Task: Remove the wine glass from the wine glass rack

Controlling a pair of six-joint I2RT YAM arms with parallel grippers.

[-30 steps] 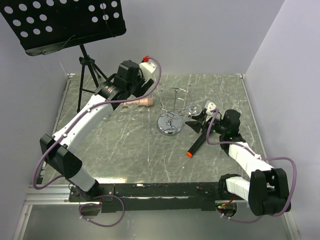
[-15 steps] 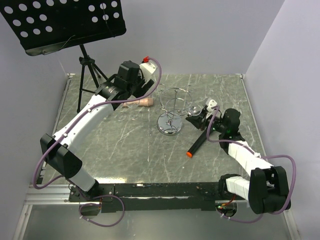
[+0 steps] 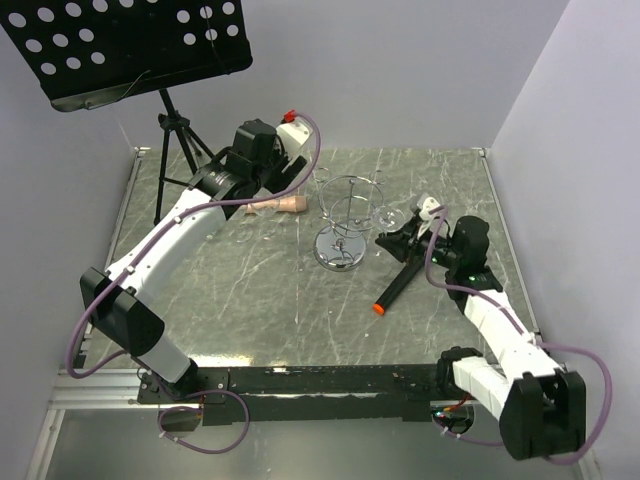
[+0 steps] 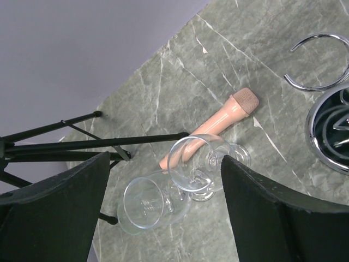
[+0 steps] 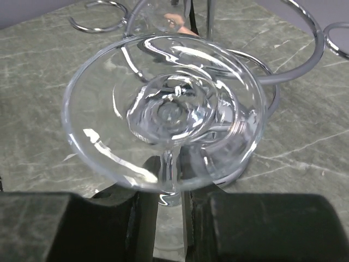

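Observation:
The chrome wine glass rack (image 3: 340, 247) stands mid-table; its wire arms (image 5: 305, 60) and round base (image 4: 332, 131) also show in the wrist views. A clear wine glass (image 3: 388, 217) hangs just right of the rack's ring, with my right gripper (image 3: 402, 238) shut on its stem. In the right wrist view the wine glass (image 5: 169, 109) fills the frame above the right gripper (image 5: 172, 204). My left gripper (image 4: 163, 169) hovers open over two more glasses (image 4: 155, 204) standing on the table, touching neither.
A pink microphone-shaped object (image 4: 218, 117) lies by the standing glasses. A black marker with an orange tip (image 3: 395, 288) lies under the right arm. A black music stand (image 3: 130, 40) on a tripod (image 3: 175, 150) fills the back left corner.
My right gripper has shut on the glass stem. The left arm has stayed still.

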